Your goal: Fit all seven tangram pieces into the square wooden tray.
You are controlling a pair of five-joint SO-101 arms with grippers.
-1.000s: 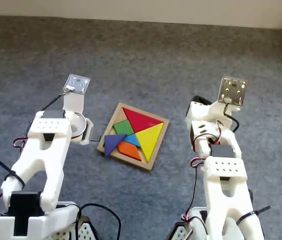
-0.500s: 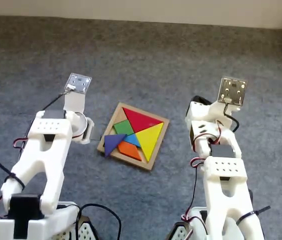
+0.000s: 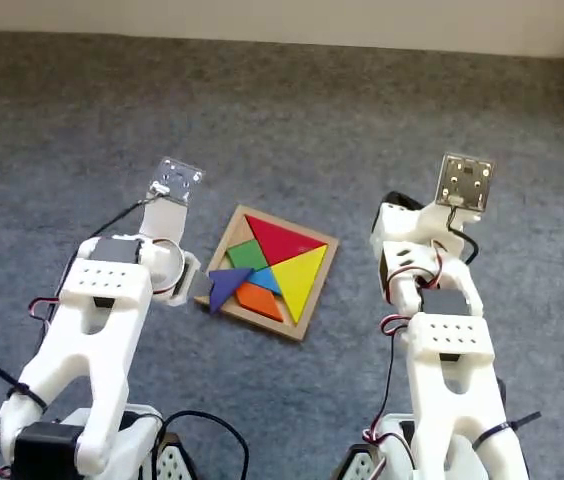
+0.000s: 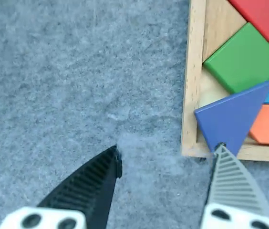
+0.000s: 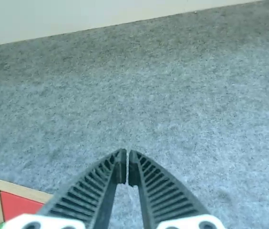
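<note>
The high view's fixed camera looks steeply down from behind the bases of the left arm and right arm. It looks across the grey carpet to a pale wall, far enough off to hold the wooden tray between them. The left wrist camera looks almost straight down, close to the carpet, past the left gripper, whose fingers are spread apart. The tray's corner lies just beyond the pale fingertip. The right wrist camera faces forward along the right gripper, whose fingers are pressed together, toward the wall, with a tray corner behind the tips. All three views share the tray.
</note>
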